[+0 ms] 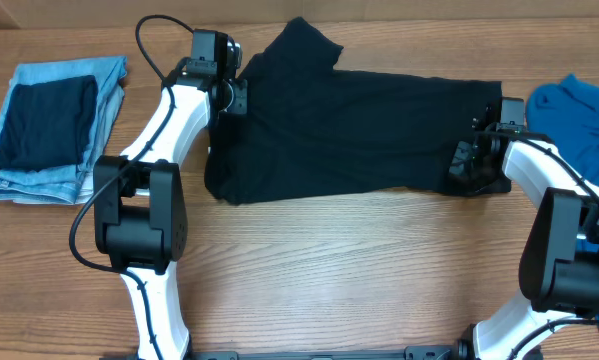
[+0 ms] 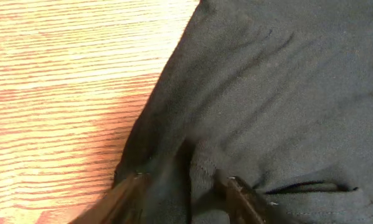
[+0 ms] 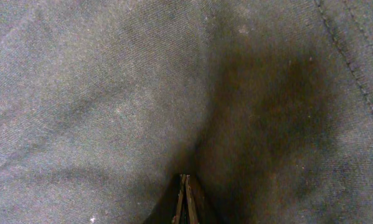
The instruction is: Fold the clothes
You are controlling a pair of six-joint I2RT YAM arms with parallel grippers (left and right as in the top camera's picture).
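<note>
Two robot arms with white shells and black joints stand closest to the overhead lens, the left arm (image 1: 159, 125) and the right arm (image 1: 544, 165). Between them lies one plain black short-sleeved T-shirt (image 1: 349, 125) of thin soft fabric, spread crosswise on the pale wooden table (image 1: 329, 270) with a sleeve pointing toward the far edge. The left gripper (image 1: 229, 95) sits at the T-shirt's left border. Its wrist view shows its two fingers (image 2: 239, 196) parted, a raised ridge of black cloth standing loosely between them and bare wood just to the left. The right gripper (image 1: 471, 160) rests on the T-shirt's right end. In its wrist view the jaws are pressed together and pinch the fabric, which puckers toward the tips. Three cloth items lie well apart from the T-shirt: one bright blue garment (image 1: 579, 115) at the right edge, and at the far left one folded stack of light-blue denim (image 1: 104, 75) with one dark folded cloth (image 1: 44, 125) on top.
</note>
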